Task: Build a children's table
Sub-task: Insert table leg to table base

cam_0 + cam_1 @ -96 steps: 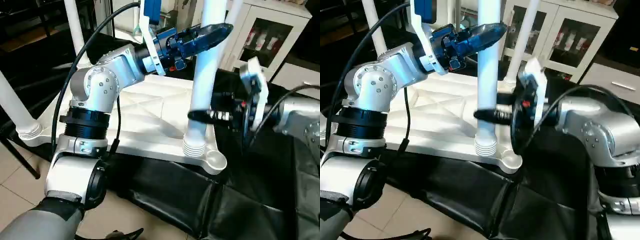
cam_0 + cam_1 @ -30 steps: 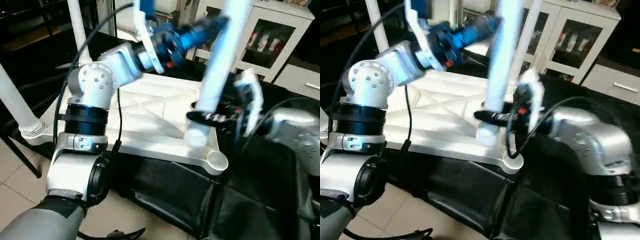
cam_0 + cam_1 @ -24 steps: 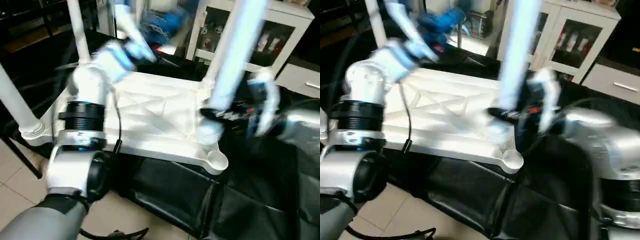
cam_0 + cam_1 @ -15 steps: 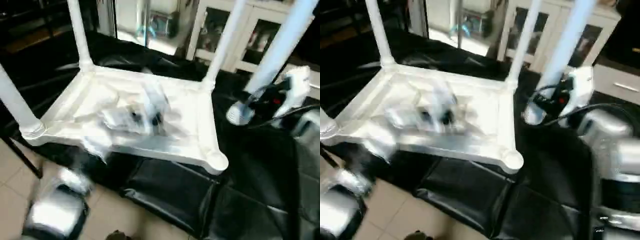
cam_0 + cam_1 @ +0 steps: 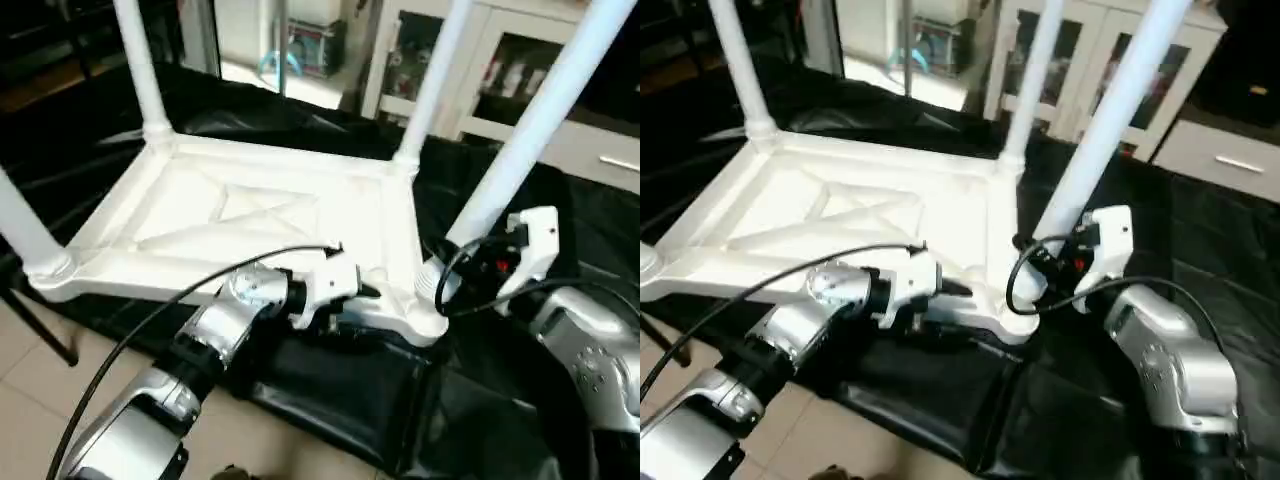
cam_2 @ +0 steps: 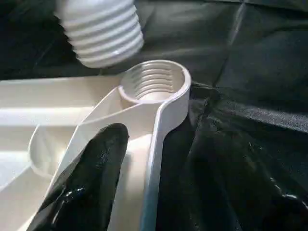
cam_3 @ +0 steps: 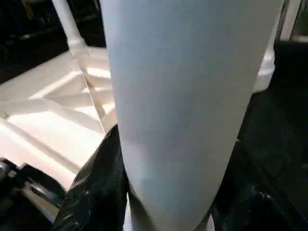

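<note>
Right fingers: the right gripper (image 5: 470, 272) is clamped round the lower part of the fourth leg (image 5: 530, 135), which leans away from the frame, its ribbed end (image 6: 103, 33) hanging just beside the open corner socket (image 6: 154, 84), not in it.
Left fingers: the left gripper (image 5: 365, 292) stands spread at the near rim of the tabletop (image 5: 250, 215); one black finger (image 6: 86, 183) lies on the rib leading to that socket, holding nothing.
Table: upside down on the black-covered desk (image 5: 480, 400), X ribs up; three legs (image 5: 140, 70) already stand in the other corners.
Step in hand: seating the last leg, as I judge it.
Doing it well: bring the leg upright over the socket, centre the ribbed end on the threaded ring, then press down and turn while the left side steadies the rim.
In the way: the left arm's black cable (image 5: 200, 275) crosses the near edge; the rear leg (image 5: 435, 80) stands close behind.
Around: a white glazed cabinet (image 5: 480, 60) behind.
</note>
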